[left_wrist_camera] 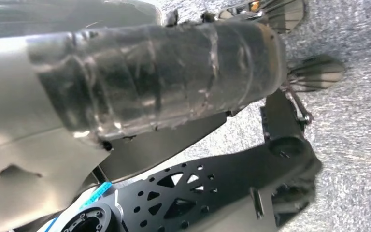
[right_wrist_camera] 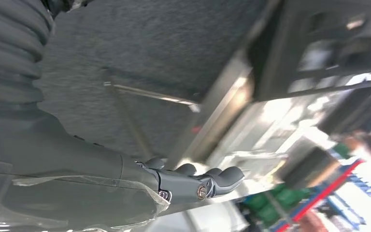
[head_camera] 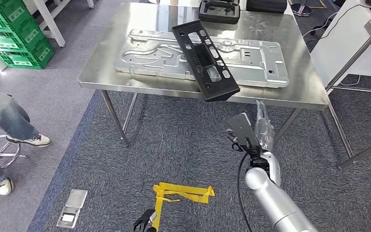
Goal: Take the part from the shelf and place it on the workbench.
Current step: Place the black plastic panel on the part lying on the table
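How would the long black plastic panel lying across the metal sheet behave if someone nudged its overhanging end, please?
The long black plastic panel looks rigid, so probably pivots whole. One end juts past the steel workbench edge, so it might tip off. Ridged metal beneath might hinder sliding.

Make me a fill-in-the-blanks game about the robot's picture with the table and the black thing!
1. The long black part lies on a shiny ____ workbench.
2. Under the black part rests a flat silver metal ____.
3. One end of the black part sticks out past the workbench's ____ edge.
4. The robot's right hand is below the workbench and holds ____.

Missing words: metal; panel; front; nothing
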You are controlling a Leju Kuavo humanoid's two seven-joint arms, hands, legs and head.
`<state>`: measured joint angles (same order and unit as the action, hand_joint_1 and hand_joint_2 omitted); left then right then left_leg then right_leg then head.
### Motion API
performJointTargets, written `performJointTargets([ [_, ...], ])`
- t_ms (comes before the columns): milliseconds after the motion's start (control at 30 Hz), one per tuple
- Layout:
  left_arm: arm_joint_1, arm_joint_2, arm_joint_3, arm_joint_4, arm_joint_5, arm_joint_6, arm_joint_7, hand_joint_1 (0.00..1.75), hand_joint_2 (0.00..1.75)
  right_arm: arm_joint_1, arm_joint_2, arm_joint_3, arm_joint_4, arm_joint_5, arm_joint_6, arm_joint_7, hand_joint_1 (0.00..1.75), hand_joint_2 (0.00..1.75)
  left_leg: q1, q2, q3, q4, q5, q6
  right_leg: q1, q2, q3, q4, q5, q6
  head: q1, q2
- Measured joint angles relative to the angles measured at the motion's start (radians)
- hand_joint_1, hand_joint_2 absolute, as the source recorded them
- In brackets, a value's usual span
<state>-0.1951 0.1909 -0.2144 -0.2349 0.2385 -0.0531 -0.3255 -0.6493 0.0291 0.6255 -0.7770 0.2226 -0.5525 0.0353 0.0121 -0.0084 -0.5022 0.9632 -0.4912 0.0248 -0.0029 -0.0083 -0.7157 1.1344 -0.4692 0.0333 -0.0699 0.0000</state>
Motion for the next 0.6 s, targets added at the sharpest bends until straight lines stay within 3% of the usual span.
performJointTargets([
  [33, 0.000, 0.000, 0.000, 0.000, 0.003, 0.001, -0.001, 0.00, 0.00, 0.017, -0.020, -0.011, 0.000, -0.010, -0.002, -0.003, 0.00, 0.00, 0.000, -0.001, -0.010, 0.000, 0.008, 0.002, -0.001, 0.000, -0.023, 0.070, -0.036, 0.003, 0.001, 0.000],
  [100, 0.002, 0.000, 0.001, 0.000, 0.009, 0.006, -0.003, 0.00, 0.00, 0.059, -0.061, -0.036, 0.003, -0.030, -0.005, -0.012, 0.00, 0.00, -0.001, -0.005, -0.028, 0.001, 0.022, 0.003, -0.001, 0.001, -0.028, 0.132, -0.062, 0.004, 0.002, 0.000],
  [133, 0.004, 0.000, 0.001, 0.000, 0.012, 0.007, -0.005, 0.00, 0.00, 0.078, -0.079, -0.048, 0.005, -0.038, -0.006, -0.019, 0.00, 0.00, -0.002, -0.008, -0.035, 0.001, 0.027, 0.003, -0.001, 0.001, -0.003, 0.106, -0.050, 0.000, 0.002, 0.000],
  [200, 0.007, 0.000, 0.002, 0.000, 0.018, 0.008, -0.010, 0.00, 0.00, 0.105, -0.116, -0.075, 0.011, -0.055, -0.006, -0.035, 0.00, 0.00, -0.005, -0.009, -0.045, 0.001, 0.036, -0.001, 0.001, 0.002, 0.095, -0.043, -0.007, -0.013, 0.002, 0.000],
  [267, 0.008, 0.003, 0.004, 0.000, 0.025, 0.009, -0.014, 0.00, 0.00, 0.133, -0.154, -0.106, 0.021, -0.080, -0.003, -0.055, 0.00, 0.00, -0.009, -0.009, -0.051, 0.000, 0.043, -0.007, 0.005, 0.000, 0.169, -0.164, 0.018, -0.025, 0.002, 0.000],
  [400, 0.009, 0.017, 0.013, 0.000, 0.034, 0.012, -0.016, 0.00, 0.00, 0.201, -0.219, -0.171, 0.057, -0.143, 0.009, -0.086, 0.00, 0.00, -0.014, -0.010, -0.050, -0.005, 0.046, -0.026, 0.003, -0.009, 0.182, -0.197, 0.031, -0.041, 0.001, 0.000],
  [467, 0.008, 0.025, 0.017, 0.000, 0.038, 0.013, -0.017, 0.00, 0.00, 0.231, -0.247, -0.205, 0.082, -0.181, 0.021, -0.111, 0.00, 0.00, -0.016, -0.009, -0.066, 0.042, 0.004, -0.033, -0.002, -0.013, 0.184, -0.212, 0.043, -0.053, -0.001, 0.000],
  [533, 0.005, 0.027, 0.019, 0.000, 0.042, 0.014, -0.017, 0.00, 0.00, 0.266, -0.275, -0.241, 0.116, -0.214, 0.037, -0.143, 0.00, 0.00, -0.016, -0.008, -0.108, 0.174, -0.076, -0.037, -0.002, -0.017, 0.180, -0.214, 0.048, -0.057, -0.002, 0.000],
  [600, 0.002, 0.028, 0.021, 0.000, 0.049, 0.017, -0.017, 0.00, 0.00, 0.305, -0.301, -0.275, 0.155, -0.238, 0.055, -0.162, 0.00, 0.00, -0.017, -0.008, -0.130, 0.285, -0.124, -0.038, 0.001, -0.022, 0.175, -0.211, 0.050, -0.058, -0.003, 0.000],
])
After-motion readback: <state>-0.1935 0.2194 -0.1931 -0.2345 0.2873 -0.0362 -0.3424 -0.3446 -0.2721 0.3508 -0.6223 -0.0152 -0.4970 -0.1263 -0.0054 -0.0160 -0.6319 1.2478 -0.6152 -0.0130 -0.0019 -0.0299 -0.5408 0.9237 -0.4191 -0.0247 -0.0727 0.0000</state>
